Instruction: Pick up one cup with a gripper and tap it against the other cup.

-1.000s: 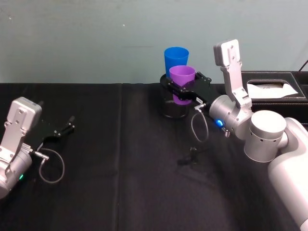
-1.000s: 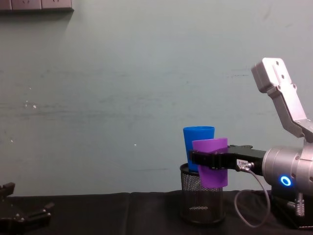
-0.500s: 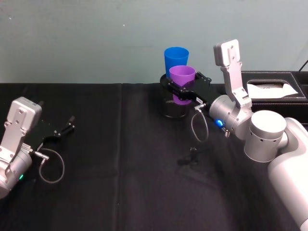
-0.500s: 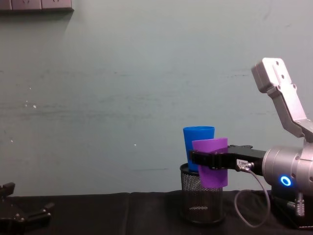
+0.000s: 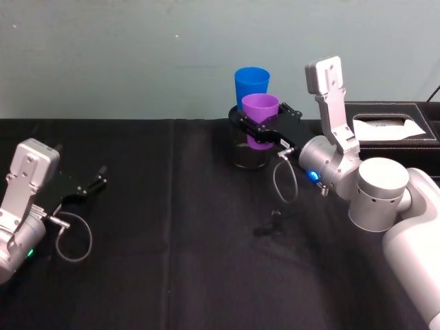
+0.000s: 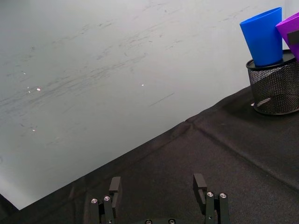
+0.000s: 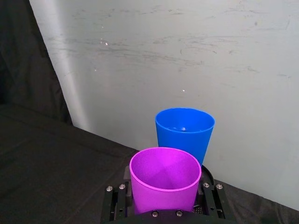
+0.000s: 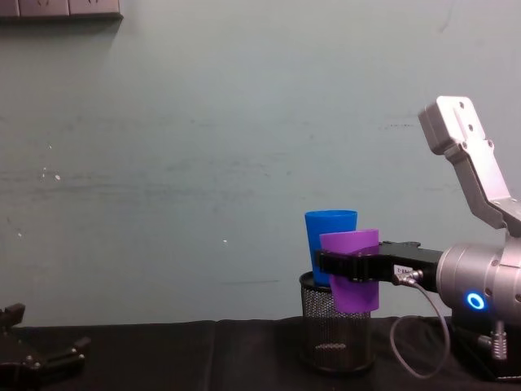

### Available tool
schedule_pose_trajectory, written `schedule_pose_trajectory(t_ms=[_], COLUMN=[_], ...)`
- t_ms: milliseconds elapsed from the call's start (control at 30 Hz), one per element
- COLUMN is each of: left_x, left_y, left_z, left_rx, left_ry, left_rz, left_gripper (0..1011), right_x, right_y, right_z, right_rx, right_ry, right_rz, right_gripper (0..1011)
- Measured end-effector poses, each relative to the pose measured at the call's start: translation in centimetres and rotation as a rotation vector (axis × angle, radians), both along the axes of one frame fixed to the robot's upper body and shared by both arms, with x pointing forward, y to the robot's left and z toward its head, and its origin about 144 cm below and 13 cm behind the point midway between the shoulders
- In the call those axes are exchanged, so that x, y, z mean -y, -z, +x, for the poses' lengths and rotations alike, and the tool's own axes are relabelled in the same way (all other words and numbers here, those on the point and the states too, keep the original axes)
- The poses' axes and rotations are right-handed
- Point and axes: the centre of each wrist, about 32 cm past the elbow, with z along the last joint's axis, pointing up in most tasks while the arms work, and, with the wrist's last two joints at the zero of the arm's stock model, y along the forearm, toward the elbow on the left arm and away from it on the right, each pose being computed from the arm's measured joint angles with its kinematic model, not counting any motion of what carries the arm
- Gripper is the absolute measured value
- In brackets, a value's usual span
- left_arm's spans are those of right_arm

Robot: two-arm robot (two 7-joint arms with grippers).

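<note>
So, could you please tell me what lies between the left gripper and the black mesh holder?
Only bare black tablecloth lies between the left gripper and the mesh holder, as the head view shows.

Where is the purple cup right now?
In the head view the purple cup is right of centre, clamped in the right gripper, off the table, just in front of the blue cup standing in the mesh holder.

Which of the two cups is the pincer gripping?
The purple cup, clamped in the right pincer; the blue cup stands ungripped in the black mesh holder.
</note>
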Motion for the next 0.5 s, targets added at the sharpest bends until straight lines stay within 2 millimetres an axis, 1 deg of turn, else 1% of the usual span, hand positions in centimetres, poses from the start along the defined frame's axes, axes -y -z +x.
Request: schedule_pose_trajectory(t_ms=[500], left_x=[0.0], left_y=[0.0], left_z=[0.0], left_rx=[0.0], left_ry=[0.0], left_rz=[0.0], left_gripper=[1000], right_x=[0.0], right_y=[0.0], right_z=[0.0], right_rx=[0.0], right_ry=[0.0], right_rz=[0.0], right_gripper=[733])
